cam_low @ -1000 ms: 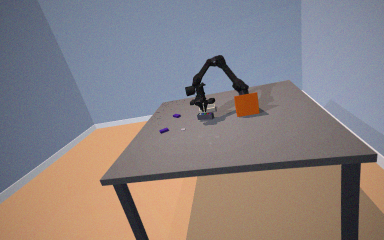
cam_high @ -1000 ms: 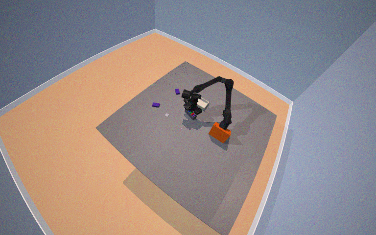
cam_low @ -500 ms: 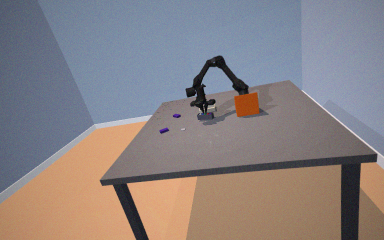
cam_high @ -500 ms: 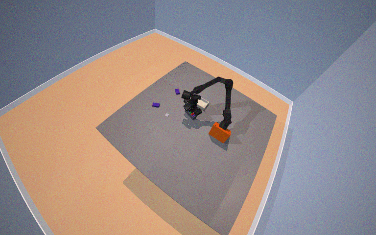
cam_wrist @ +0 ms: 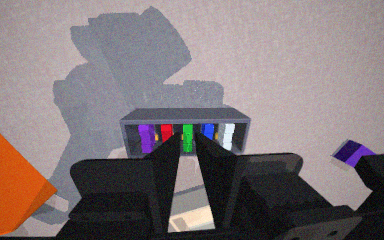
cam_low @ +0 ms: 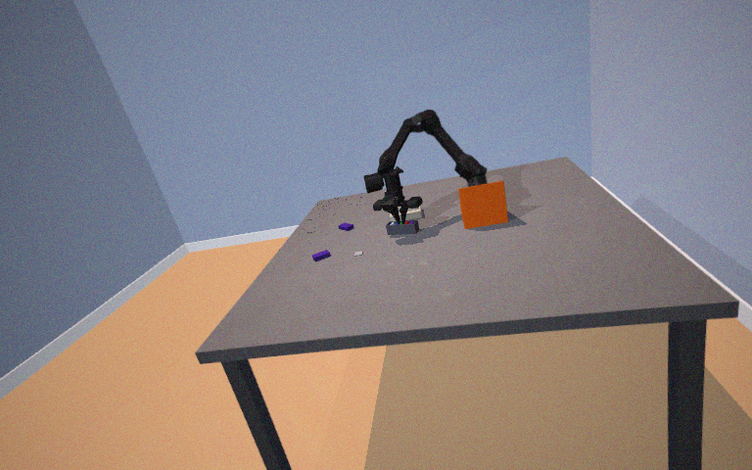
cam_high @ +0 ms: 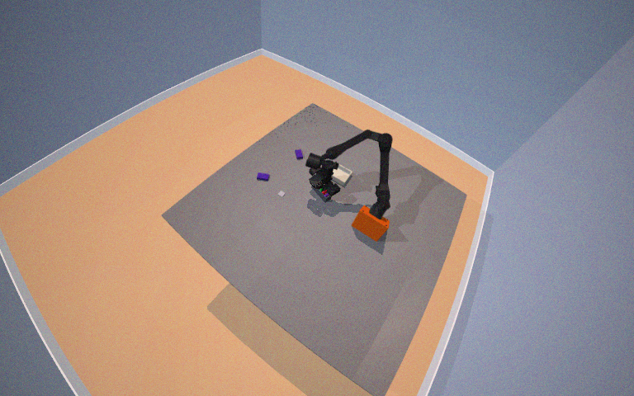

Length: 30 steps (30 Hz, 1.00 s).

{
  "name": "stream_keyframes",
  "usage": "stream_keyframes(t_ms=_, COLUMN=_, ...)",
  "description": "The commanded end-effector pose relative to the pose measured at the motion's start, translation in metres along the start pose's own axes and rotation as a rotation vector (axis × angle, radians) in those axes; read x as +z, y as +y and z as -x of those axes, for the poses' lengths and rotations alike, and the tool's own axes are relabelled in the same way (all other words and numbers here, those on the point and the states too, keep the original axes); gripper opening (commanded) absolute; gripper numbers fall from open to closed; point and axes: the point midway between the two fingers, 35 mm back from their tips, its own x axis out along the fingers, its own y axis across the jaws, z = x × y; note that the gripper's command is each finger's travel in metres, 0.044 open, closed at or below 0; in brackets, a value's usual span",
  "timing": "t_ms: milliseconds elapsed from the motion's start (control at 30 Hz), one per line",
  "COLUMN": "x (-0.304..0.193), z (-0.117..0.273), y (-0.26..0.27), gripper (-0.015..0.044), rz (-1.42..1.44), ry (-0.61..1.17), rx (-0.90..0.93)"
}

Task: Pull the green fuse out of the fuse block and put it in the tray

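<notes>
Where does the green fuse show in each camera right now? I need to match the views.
Top: green fuse, tiny, under the gripper.
Exterior: barely visible in the fuse block.
Wrist: centre slot, between the fingertips.
Shared landmark: orange base.

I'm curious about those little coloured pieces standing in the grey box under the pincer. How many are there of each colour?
purple fuse: 1
red fuse: 1
green fuse: 1
blue fuse: 1
white fuse: 1
Total: 5, all standing in the fuse block.
</notes>
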Motion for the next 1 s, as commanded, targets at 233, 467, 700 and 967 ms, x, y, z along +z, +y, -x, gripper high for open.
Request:
stream_keyframes(t_ms=233, x=-0.0001, z=-0.0004, y=0.0002, gripper=0.0027, rz=0.0, ry=0.0, rx=0.001)
stream_keyframes(t_ms=467, x=-0.0001, z=-0.0003, y=0.0002, gripper=0.0, rz=0.0, ry=0.0, rx=0.001)
stream_keyframes(t_ms=700, x=0.0, z=0.0028, y=0.0, gripper=0.0, rz=0.0, ry=0.0, rx=0.001)
stream_keyframes(t_ms=967, x=0.0002, z=0.0067, y=-0.0001, gripper=0.0, rz=0.001, ry=0.0, rx=0.001)
